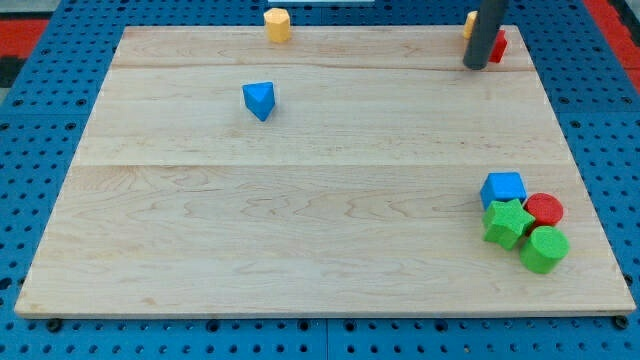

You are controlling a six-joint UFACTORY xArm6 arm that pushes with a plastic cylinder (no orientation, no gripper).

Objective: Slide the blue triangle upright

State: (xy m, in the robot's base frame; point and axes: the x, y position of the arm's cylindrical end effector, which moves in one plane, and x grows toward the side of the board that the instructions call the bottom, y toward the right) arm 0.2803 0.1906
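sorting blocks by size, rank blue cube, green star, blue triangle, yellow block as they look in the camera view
1. blue cube and green star: look alike, and both sit nearest the view's bottom, so unsure
2. blue triangle
3. yellow block, farthest up the view

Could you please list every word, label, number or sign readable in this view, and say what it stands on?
None: no readable text shows anywhere.
The wooden board, the blue triangle, the other coloured blocks and the dark rod ending in my tip are all plain, as is the blue pegboard around them.
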